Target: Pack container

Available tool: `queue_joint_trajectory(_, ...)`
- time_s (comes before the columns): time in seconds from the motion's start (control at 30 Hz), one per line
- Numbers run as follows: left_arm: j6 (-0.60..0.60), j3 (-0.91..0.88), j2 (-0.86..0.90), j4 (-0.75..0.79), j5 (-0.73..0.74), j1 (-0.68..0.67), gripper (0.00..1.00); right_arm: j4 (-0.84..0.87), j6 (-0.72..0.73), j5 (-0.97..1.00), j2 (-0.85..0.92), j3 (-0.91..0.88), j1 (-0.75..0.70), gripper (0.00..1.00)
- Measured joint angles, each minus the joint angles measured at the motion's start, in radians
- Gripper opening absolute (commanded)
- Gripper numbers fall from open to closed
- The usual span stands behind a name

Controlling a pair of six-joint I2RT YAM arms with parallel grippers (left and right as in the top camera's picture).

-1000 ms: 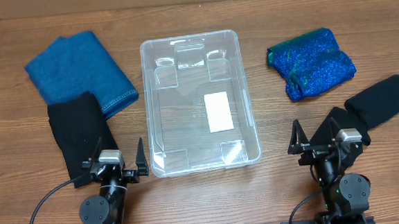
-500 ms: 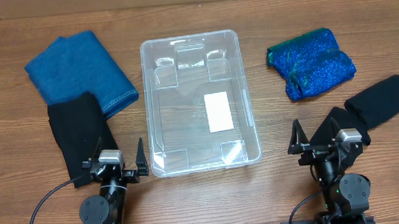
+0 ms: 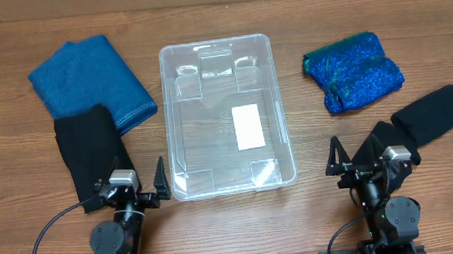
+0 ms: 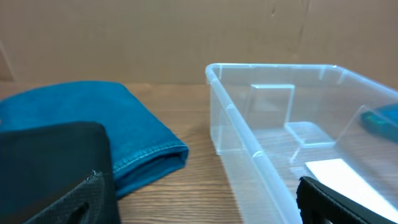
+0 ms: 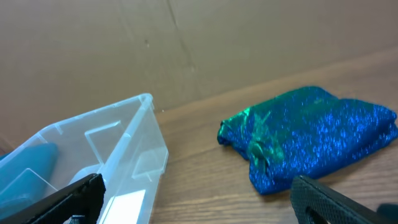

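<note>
Nearest on the counter (image 3: pixel 233 229), the left gripper (image 3: pixel 132 185) and right gripper (image 3: pixel 356 161) sit with jaws apart, the clear container (image 3: pixel 167 131) upright between and just beyond them, a black cloth (image 3: pixel 86 151) and denim (image 3: pixel 89 76) to its left, a sparkly blue bundle (image 3: pixel 353 70) farther back on its right.

The left gripper (image 3: pixel 137 170) sits practically where it was a second ago, beside the black cloth (image 3: pixel 86 147); the right gripper (image 3: pixel 356 149) is nudged only faintly leftward
</note>
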Motion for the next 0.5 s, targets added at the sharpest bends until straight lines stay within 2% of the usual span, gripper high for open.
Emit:
queue_joint_trajectory(0.1, -0.049, 0.142, 0.021, -0.175, 0.019, 0.0, 1.0, -0.045, 0.031, 0.073, 0.072, 0.092, 0.0, 1.0)
queue_joint_trajectory(0.17, -0.051, 0.319, 0.098, -0.26, 0.019, 0.0, 1.0, -0.082, 0.034, 0.11, 0.172, 0.211, 0.0, 1.0)
queue_joint_trajectory(0.23, -0.051, 0.521, 0.241, -0.33, 0.005, 0.0, 1.0, -0.166, 0.026, 0.142, 0.343, 0.385, -0.001, 1.0)
queue_joint_trajectory(0.33, -0.05, 0.717, 0.449, -0.431, -0.013, 0.0, 1.0, -0.41, 0.0, 0.161, 0.694, 0.739, -0.034, 1.0)
queue_joint_trajectory(0.37, -0.037, 0.805, 0.545, -0.541, -0.016, 0.0, 1.0, -0.527, -0.003, 0.159, 0.812, 0.867, -0.054, 1.0)
queue_joint_trajectory(0.43, -0.019, 0.942, 0.708, -0.651, -0.022, 0.0, 1.0, -0.747, -0.011, 0.137, 1.055, 1.127, -0.105, 1.0)
queue_joint_trajectory(0.5, -0.008, 1.019, 0.798, -0.723, -0.023, 0.0, 1.0, -0.86, -0.016, 0.102, 1.224, 1.296, -0.142, 1.0)
